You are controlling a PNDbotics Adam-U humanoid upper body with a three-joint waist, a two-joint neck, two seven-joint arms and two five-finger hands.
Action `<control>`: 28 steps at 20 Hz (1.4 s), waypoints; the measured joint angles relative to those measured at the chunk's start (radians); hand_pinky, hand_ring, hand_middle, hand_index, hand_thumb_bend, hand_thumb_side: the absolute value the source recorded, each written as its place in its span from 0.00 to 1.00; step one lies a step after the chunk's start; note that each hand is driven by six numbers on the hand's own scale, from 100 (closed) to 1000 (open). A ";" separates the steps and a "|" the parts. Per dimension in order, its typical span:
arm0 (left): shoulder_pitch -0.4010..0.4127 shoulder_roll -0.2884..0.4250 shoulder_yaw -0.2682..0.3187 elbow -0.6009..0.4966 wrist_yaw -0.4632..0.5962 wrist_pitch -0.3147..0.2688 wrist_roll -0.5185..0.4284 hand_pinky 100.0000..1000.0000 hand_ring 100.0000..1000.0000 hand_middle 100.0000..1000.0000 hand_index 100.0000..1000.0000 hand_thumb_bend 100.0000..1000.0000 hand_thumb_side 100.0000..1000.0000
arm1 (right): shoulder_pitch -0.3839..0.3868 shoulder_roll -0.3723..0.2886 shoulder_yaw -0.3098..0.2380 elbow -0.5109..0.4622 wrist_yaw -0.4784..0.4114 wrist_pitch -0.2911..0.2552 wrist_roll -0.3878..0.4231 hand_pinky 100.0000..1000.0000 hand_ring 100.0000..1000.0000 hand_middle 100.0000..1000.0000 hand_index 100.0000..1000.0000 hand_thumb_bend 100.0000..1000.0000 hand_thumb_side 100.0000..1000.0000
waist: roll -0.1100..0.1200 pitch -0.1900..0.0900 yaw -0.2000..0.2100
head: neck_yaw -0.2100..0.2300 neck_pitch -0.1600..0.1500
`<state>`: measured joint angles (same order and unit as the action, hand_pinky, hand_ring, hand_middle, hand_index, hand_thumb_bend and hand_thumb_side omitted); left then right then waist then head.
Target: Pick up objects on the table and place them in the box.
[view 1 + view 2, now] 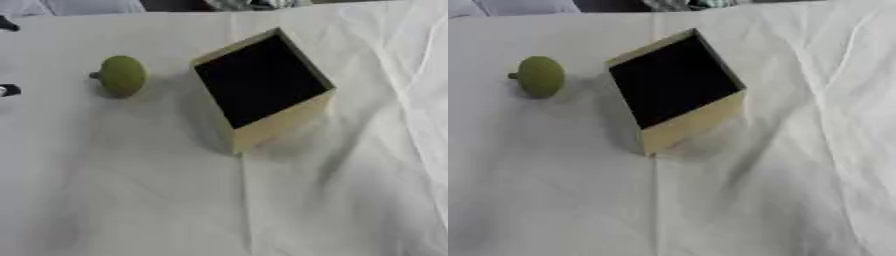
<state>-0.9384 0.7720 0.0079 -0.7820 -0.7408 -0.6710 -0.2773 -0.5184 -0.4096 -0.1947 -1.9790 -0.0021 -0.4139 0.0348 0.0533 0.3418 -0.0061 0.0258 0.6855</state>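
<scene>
We see little of the robot: two small black bits at the left edge of the left eye view, perhaps tips of the left hand (7,90), the lower one carrying a pale, silvery spot.

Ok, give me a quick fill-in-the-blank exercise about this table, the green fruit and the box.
1. The round olive-green fruit lies to the ____ of the box as the robot sees it.
2. The tan cardboard box has a ____ inside.
3. The wrinkled cloth covering the table is ____ in colour.
4. The fruit and the box are ____, not touching.

Missing words: left; black; white; apart
</scene>
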 measured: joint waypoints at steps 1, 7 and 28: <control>-0.005 -0.009 0.000 0.001 -0.001 0.000 -0.003 0.84 0.98 0.81 0.89 0.59 0.04 | 0.000 0.000 0.001 0.000 0.000 0.000 0.001 0.82 0.81 0.58 0.71 0.00 0.35 | 0.000 -0.001 0.000 | 0.000 0.000; -0.033 -0.059 0.000 0.005 0.004 0.008 -0.031 0.84 0.99 0.81 0.89 0.57 0.05 | 0.000 0.001 0.005 0.000 -0.002 0.001 0.005 0.82 0.81 0.58 0.71 0.00 0.35 | 0.001 -0.002 -0.004 | 0.000 0.000; -0.119 -0.190 0.015 0.081 0.003 0.047 -0.164 0.84 1.00 0.79 0.88 0.57 0.06 | -0.010 0.014 0.010 0.000 -0.011 0.001 0.017 0.83 0.81 0.57 0.71 0.00 0.37 | -0.001 0.005 -0.031 | 0.027 0.000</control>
<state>-1.0570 0.5818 0.0225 -0.7007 -0.7382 -0.6239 -0.4414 -0.5283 -0.3960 -0.1845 -1.9790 -0.0128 -0.4133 0.0520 0.0526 0.3466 -0.0368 0.0526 0.6855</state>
